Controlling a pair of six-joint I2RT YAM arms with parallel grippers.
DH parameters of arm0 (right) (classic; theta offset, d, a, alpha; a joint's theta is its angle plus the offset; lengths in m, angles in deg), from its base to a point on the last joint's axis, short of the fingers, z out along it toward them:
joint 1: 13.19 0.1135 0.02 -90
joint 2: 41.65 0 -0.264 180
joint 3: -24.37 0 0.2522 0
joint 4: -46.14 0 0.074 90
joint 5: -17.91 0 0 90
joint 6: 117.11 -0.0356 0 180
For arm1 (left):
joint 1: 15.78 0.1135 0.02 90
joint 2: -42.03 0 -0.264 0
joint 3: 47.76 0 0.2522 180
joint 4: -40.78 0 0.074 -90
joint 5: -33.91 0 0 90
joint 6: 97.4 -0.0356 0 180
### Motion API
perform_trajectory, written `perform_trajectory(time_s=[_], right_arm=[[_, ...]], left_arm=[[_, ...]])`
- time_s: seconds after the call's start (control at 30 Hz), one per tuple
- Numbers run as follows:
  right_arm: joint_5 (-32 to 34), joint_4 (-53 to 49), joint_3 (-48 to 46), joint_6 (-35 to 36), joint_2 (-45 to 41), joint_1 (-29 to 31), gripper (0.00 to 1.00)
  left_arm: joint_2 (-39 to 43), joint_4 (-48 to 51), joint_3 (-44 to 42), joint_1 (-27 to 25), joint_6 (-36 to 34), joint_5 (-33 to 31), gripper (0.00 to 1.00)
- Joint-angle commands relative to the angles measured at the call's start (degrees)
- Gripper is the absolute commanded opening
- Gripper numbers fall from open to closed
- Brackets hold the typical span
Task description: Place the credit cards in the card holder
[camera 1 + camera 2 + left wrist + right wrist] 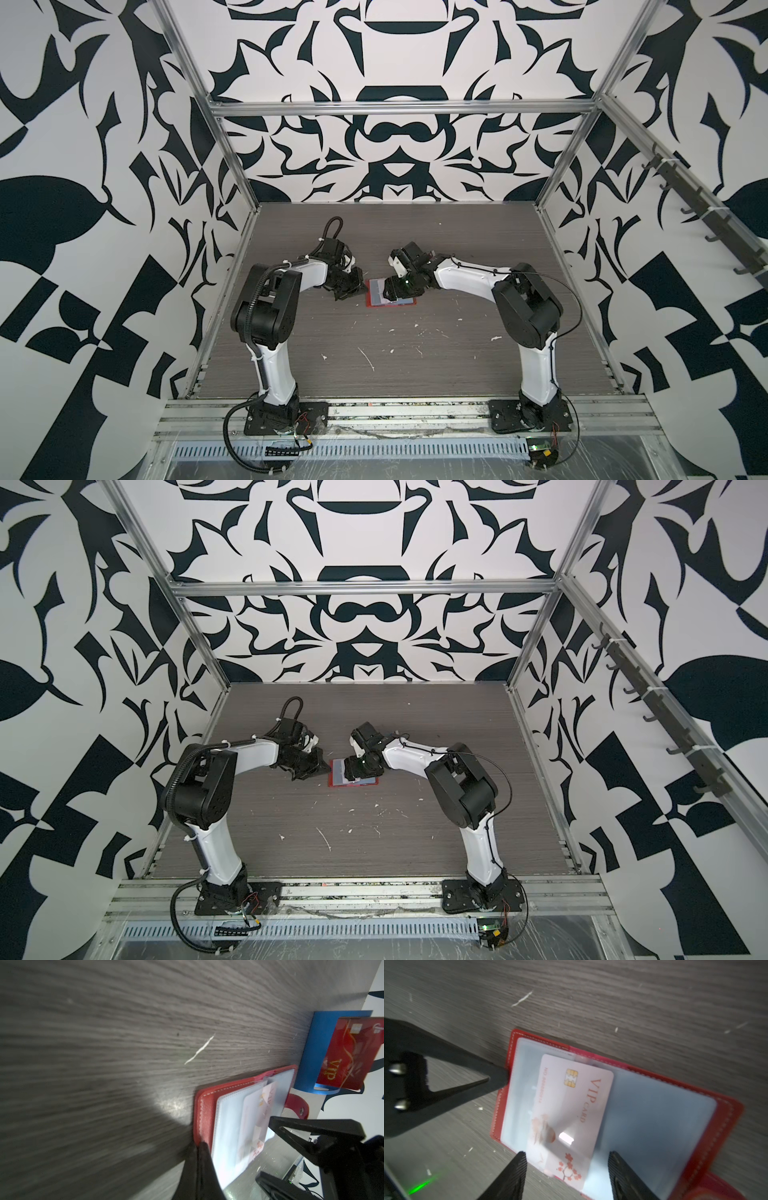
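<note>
A light, stiff, slick white plastic card (571, 1109) is laid on the open red leather-look card holder (724, 1118) on the bench (633, 1001); edge pinching is advised. The right gripper (566, 1155) is spread above it, the left gripper (502, 1076) pressed together.

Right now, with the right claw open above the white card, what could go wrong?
The white card seems only partly inside a clear pocket of the card holder. With the right claw open, it may slide out. The shut left claw appears to press only one edge, so the card holder could shift.
</note>
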Motion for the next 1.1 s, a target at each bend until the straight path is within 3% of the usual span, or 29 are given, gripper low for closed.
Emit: perform_trajectory(time_s=[0.0, 0.13, 0.37, 0.47, 0.8, 1.07], right_arm=[[4.92, -2.53, 0.57, 0.76, -3.64, 0.29, 0.65], [7.09, -2.51, 0.51, 0.02, -4.03, 0.29, 0.54], [9.5, -4.86, 2.57, -0.29, -2.35, 0.42, 0.21], [10.71, -7.17, 4.44, -0.33, -0.59, 0.4, 0.12], [11.96, -10.87, 8.81, -0.65, 3.89, 0.54, 0.05], [6.65, -10.9, 10.92, -0.41, 6.83, 0.73, 0.04]], left_arm=[[-1.68, 3.85, -1.89, 0.08, -0.68, -4.53, 0.0], [-1.75, 3.89, -1.86, 0.11, -0.77, -4.6, 0.0], [-1.93, 3.97, -1.95, 0.08, -0.86, -4.74, 0.0], [-2.01, 4.02, -1.89, 0.08, -0.88, -4.69, 0.0], [-1.69, 4.01, -1.98, 0.15, -0.95, -4.67, 0.0], [-1.7, 3.99, -1.99, 0.08, -1.05, -4.2, 0.0]])
